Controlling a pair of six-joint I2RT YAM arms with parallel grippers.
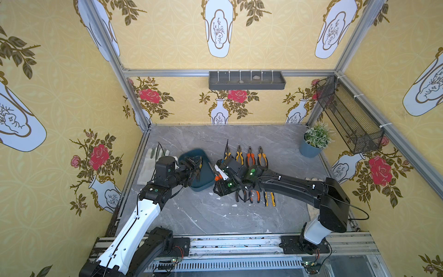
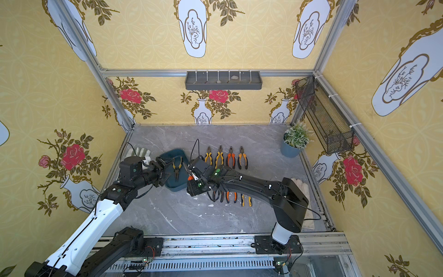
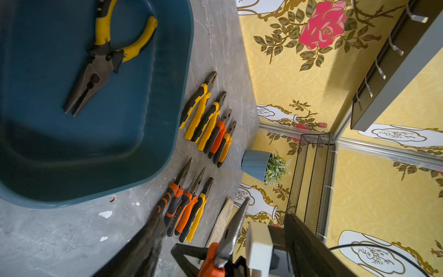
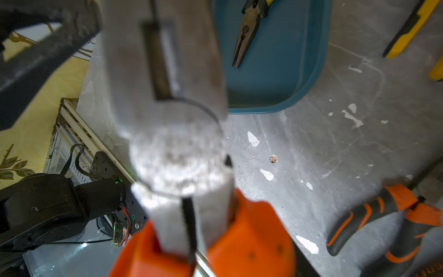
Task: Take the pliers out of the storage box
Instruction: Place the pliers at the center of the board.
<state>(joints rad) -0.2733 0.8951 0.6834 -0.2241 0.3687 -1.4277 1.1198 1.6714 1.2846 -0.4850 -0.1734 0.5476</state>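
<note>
Between the left fingers (image 1: 193,167), spread and empty, nothing is caught. Well below them a yellow-handled plier (image 3: 103,60) lies on the floor of the storage box (image 3: 134,134), handles splayed. Close by, across the box's rim, the right fingers (image 1: 221,177) pinch an orange-handled plier (image 4: 177,148) by its handles, with the nose pointing toward the box. Two things look likely to go wrong. The arms work so near each other that the nose could strike the left fingers. A grip on only one splayed handle could let the yellow plier swing. Beyond the right fingers, a row of four pliers (image 3: 208,120) and a row of three (image 3: 187,206) lie on the grey marbled table (image 1: 203,215), which is paint-flecked. Yellow rose-papered walls (image 1: 72,96) enclose it.
</note>
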